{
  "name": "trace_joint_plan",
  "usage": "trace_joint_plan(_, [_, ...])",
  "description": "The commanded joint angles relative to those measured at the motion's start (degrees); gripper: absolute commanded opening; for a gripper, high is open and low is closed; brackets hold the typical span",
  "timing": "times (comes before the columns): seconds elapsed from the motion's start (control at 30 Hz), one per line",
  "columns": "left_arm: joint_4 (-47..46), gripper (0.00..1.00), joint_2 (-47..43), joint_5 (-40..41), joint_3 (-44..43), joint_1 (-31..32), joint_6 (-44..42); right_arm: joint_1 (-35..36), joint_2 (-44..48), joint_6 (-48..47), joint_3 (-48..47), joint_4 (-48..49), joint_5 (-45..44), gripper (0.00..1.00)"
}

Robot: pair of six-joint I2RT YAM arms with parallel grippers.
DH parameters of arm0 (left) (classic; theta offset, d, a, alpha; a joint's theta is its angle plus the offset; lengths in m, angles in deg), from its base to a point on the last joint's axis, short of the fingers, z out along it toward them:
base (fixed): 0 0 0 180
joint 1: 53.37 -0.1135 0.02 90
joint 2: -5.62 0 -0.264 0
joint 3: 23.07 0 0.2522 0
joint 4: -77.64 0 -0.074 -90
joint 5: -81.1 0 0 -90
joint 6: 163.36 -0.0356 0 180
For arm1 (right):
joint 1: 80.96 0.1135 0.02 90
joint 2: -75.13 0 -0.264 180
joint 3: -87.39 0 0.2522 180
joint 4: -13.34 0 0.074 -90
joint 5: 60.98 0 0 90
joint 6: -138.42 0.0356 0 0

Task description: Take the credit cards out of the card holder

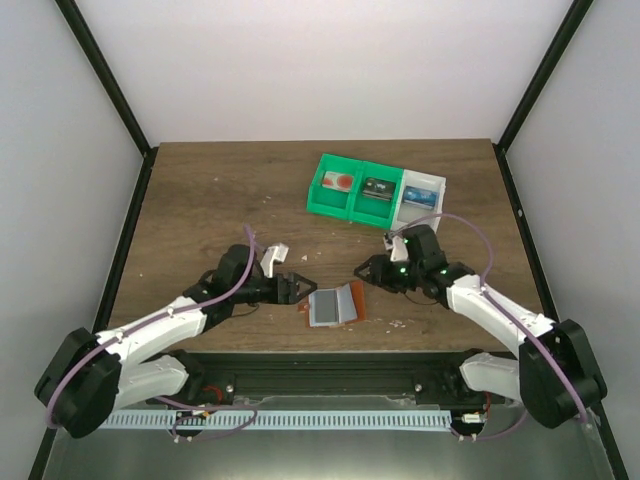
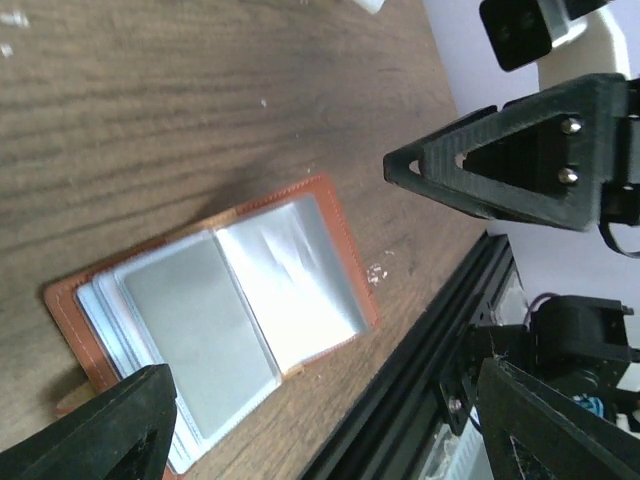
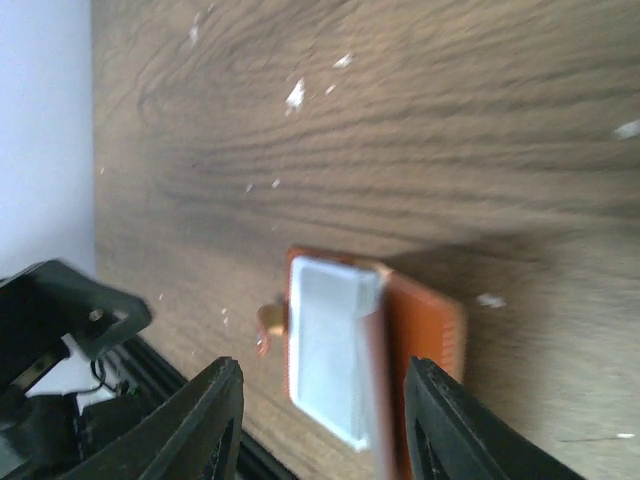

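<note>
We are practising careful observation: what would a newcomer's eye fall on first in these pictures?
A small reddish-brown leather card holder lies open, pale inner pockets up, near the front edge of the dark wooden table. The left gripper and the right gripper, both open, sit close on either side of it. Toward the far right stands a row of green and white plastic bins with cards inside.

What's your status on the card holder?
Left claw open, empty. Right claw open, empty. Holder lies open between them. White card and blue card sit in bins. Nothing in the way.
</note>
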State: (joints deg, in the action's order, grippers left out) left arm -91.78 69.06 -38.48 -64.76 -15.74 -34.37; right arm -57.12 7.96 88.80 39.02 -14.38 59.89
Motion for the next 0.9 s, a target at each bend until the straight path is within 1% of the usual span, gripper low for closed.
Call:
trace_joint_plan(0.0, [-12.21, 0.84, 1.59, -5.48, 3.58, -0.04, 7.19, 6.61, 0.02, 4.22, 0.35, 4.41, -0.93, 0.46])
trace_joint_plan(0.1, [-13.99, 0.84, 2.76, -6.44, 4.85, -0.07, 8.16, 10.60, -1.01, 5.86, 0.13, 5.77, -2.27, 0.45])
trace_joint_plan(0.23, [-16.37, 0.86, 3.08, -5.25, 6.95, -0.02, 9.87, 15.27, -3.11, 7.25, -0.65, 7.36, -3.60, 0.42])
trace_joint_plan(0.4, [-18.43, 0.86, 4.75, -5.71, 8.31, -0.07, 10.33, 19.41, -7.61, 7.60, -2.25, 7.64, -5.94, 0.41])
trace_joint_plan(0.63, [-18.80, 0.86, 5.45, -5.40, 9.50, -0.08, 10.79, 20.37, -13.98, 4.56, -3.65, 5.17, -11.80, 0.36])
trace_joint_plan(0.87, [-19.32, 0.87, 5.61, -5.16, 10.04, -0.02, 11.19, 20.37, -17.30, 3.30, -2.64, 6.76, -11.12, 0.30])
